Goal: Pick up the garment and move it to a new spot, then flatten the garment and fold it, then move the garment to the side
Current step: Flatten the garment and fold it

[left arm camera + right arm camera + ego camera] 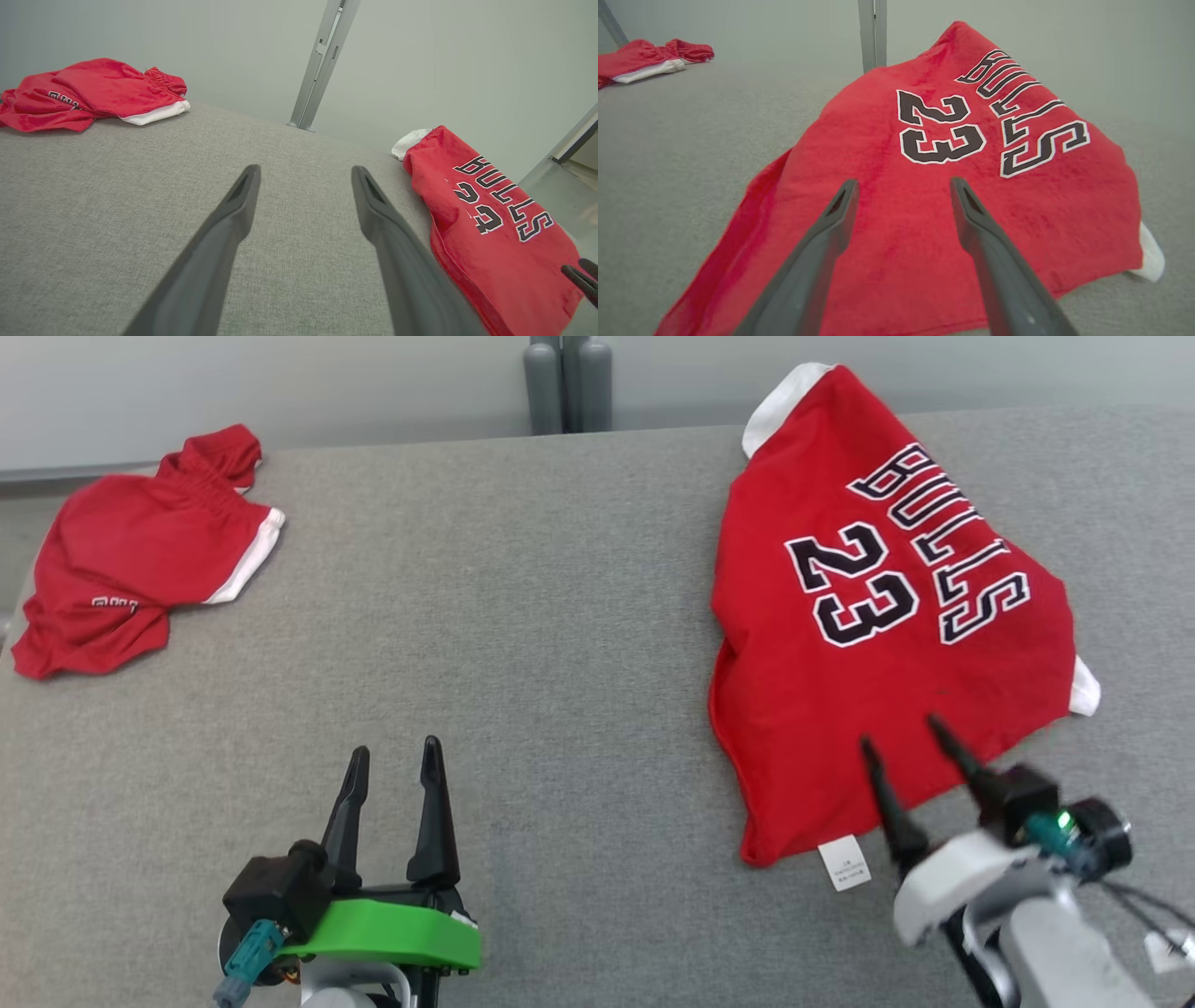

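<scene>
The garment [887,616] is a red jersey with "BULLS 23" in black and white, lying skewed and rumpled on the right side of the grey table; it also shows as the garment [934,196] and the garment [490,224]. My right gripper [901,733] hovers open over its near edge, fingers spread, nothing between them; from the wrist, the right gripper [903,184] looks onto red cloth. My left gripper [394,751] stands open over bare table at the lower left, well clear of the jersey, and the left gripper [306,170] holds nothing.
Red shorts [131,569] with white trim lie crumpled at the table's far left corner. A grey post [565,383] stands behind the table's [523,616] far edge. A white label [845,863] sticks out from the jersey's near corner.
</scene>
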You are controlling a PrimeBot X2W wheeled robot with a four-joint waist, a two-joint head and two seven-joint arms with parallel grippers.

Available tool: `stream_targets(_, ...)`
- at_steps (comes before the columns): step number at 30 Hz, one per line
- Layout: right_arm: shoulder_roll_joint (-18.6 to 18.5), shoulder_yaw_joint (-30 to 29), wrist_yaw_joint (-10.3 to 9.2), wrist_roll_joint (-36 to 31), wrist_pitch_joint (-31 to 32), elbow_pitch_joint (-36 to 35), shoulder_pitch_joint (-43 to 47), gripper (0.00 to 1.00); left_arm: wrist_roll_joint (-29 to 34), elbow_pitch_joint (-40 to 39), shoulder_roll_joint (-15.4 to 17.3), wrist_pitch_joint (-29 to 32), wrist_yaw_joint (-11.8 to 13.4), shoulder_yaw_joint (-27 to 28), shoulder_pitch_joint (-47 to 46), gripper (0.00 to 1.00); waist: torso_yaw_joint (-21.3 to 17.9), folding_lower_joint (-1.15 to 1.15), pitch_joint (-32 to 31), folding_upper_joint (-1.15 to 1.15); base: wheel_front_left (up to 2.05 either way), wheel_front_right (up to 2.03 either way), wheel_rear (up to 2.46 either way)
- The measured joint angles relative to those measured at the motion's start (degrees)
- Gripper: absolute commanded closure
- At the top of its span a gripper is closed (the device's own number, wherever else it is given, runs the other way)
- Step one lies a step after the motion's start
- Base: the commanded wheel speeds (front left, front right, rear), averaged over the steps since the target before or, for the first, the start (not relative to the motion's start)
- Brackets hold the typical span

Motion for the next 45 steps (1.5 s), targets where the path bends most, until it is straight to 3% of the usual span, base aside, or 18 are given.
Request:
stream_targets(8,-2.9,11.47,0.0,1.7,0.86,-0.48,3.88,0.0,0.25,-0.07,0.0,0.0,0.0,0.11,0.18,0.0,-1.11,0.0,-1.04,0.0,0.0,0.0,0.0)
stream_targets(19,-1.03,17.05,0.0,3.69,1.31,14.65,-3.65,0.0,0.24,-0.02,0.01,0.0,-0.09,0.64,-0.2,0.0,1.98,0.0,-0.71,0.0,0.0,0.0,0.0)
stream_targets(21,-0.41,17.52,0.0,4.3,1.25,16.99,-5.04,0.53,0.24,-0.1,0.01,0.0,-0.07,0.68,-0.27,0.0,2.5,0.0,-0.65,0.0,0.0,0.0,0.0)
stream_targets(23,0.52,17.9,-0.02,5.33,0.99,18.35,-6.08,0.92,0.24,-0.12,0.01,0.0,-0.01,0.81,-0.27,0.0,2.96,0.0,-0.62,0.0,0.0,0.0,0.0)
stream_targets(24,0.92,18.12,-0.04,5.91,0.81,18.59,-6.49,1.0,0.24,-0.11,0.0,0.0,-0.01,1.01,-0.27,0.0,3.16,0.0,-0.62,0.0,0.0,0.0,0.0)
stream_targets(30,3.2,21.35,-0.04,7.7,0.32,16.85,-9.45,1.0,0.23,-0.34,0.01,0.0,0.02,1.53,-0.27,0.0,3.75,0.0,-0.76,0.0,0.0,0.0,0.0)
stream_targets(39,8.49,31.83,-0.03,11.34,0.05,14.37,-18.2,1.0,0.15,-1.34,0.01,0.0,0.43,3.0,-0.43,0.0,5.65,0.0,-0.52,0.0,0.0,0.0,0.0)
stream_targets(45,9.45,37.96,-0.03,16.07,0.01,15.37,-23.06,1.0,0.04,-1.41,0.01,0.0,0.43,3.59,-0.56,0.0,7.37,0.0,-0.18,0.0,0.0,0.0,0.0)
